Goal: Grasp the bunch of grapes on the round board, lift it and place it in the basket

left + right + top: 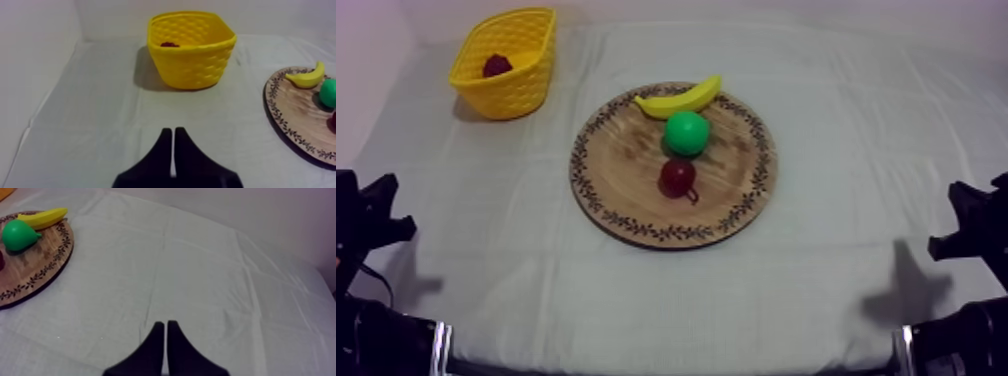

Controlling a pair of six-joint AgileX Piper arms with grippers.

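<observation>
Seems done, with the bunch of grapes (496, 65) lying dark inside the yellow basket (522, 92), clear of the wooden board (624, 172). Finds left gripper (173, 131) and right gripper (165, 324) held raised, both pressed together, empty.

A: Banana (679, 98) lying curved at the far side, green pear (687, 132) just beside it!
B: Small red fruit (678, 176) right by the pear on its near side, all three on the wooden board
</observation>
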